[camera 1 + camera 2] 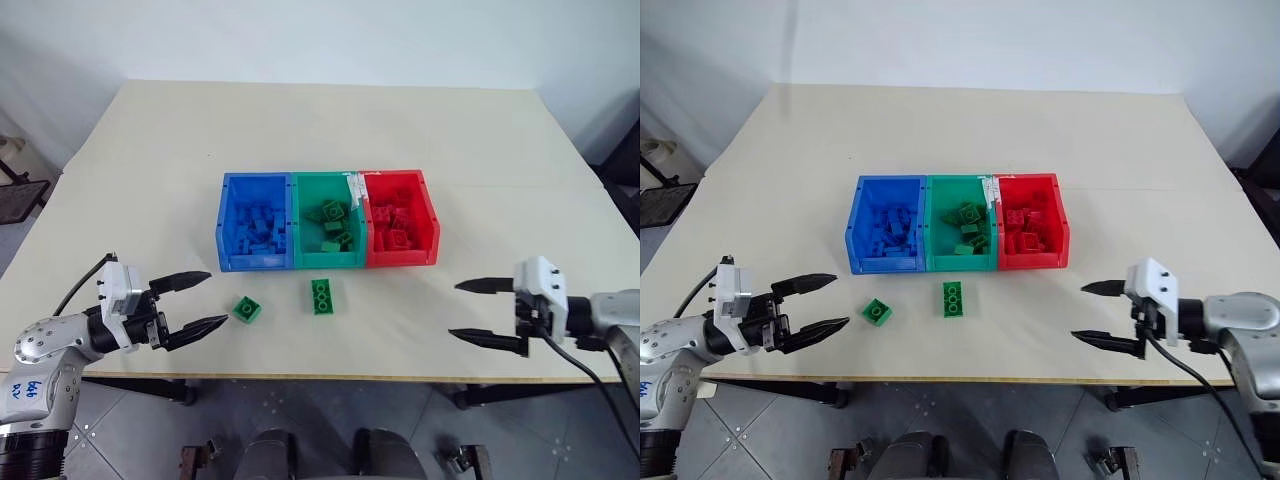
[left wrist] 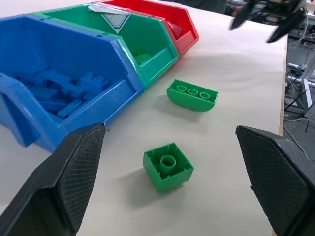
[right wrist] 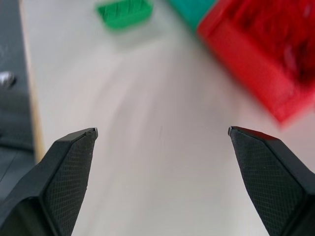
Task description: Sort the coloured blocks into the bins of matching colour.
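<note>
Three joined bins stand mid-table: the blue bin (image 1: 254, 235), the green bin (image 1: 327, 232) and the red bin (image 1: 400, 230), each holding several blocks of its own colour. Two green blocks lie on the table in front of them: a small square one (image 1: 247, 309) and an oblong one (image 1: 322, 296). My left gripper (image 1: 200, 301) is open near the table's front left edge, just left of the square block (image 2: 168, 166). My right gripper (image 1: 472, 310) is open at the front right, below and to the right of the red bin (image 3: 256, 59), with nothing between its fingers.
The pale table (image 1: 330, 130) has wide free room behind and beside the bins. Its front edge runs just under both grippers. Dark floor and a stand lie beyond the left edge (image 1: 20, 195).
</note>
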Tool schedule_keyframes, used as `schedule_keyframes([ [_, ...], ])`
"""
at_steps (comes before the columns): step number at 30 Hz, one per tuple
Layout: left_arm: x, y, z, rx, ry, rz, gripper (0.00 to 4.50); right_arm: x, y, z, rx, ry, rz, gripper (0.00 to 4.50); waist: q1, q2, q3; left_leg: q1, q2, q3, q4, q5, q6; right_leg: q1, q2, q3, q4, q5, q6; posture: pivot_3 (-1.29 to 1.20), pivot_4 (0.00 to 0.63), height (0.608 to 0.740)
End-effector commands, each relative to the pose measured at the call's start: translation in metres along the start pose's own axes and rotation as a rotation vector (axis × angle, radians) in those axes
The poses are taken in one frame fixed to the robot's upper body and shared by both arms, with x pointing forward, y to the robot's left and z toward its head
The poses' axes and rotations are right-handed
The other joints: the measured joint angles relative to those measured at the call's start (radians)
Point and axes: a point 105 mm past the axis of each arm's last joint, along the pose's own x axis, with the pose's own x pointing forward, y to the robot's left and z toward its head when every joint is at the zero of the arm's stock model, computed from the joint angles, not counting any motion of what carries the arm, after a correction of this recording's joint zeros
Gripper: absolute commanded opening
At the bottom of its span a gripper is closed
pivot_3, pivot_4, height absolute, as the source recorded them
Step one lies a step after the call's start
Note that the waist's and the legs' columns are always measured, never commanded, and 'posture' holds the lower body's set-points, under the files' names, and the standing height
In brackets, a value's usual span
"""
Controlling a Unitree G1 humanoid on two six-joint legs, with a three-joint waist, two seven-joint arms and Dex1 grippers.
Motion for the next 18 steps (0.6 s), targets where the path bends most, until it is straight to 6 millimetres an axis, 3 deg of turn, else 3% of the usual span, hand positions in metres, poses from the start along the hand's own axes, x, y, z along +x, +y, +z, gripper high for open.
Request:
schedule_keyframes([
  [1,-0.004,0.004,0.007,0.041,0.005,-0.01,4.5,-0.017,-0.005,0.006,-0.036,-0.001,-0.038,4.46,0.0,0.0,0.0,0.0,0.0,0.0,0.0,0.0,0.0,0.0,0.0,0.0,0.0,0.0,0.0,0.0,0.15,0.74],
  [4,-0.004,0.006,0.008,0.045,0.002,-0.014,4.5,-0.005,-0.003,0.014,-0.049,-0.033,-0.024,4.46,-0.003,0.0,0.0,0.0,0.001,0.0,0.0,0.0,0.0,0.0,0.0,0.0,0.0,0.0,0.0,0.0,0.15,0.74],
  [18,0.001,0.005,0.018,0.072,-0.007,-0.034,4.5,0.095,0.038,0.048,-0.036,-0.194,0.146,4.46,0.0,0.0,0.0,-0.001,0.0,-0.002,0.001,0.0,0.0,0.0,-0.001,0.0,0.001,0.0,0.0,0.0,0.15,0.74],
])
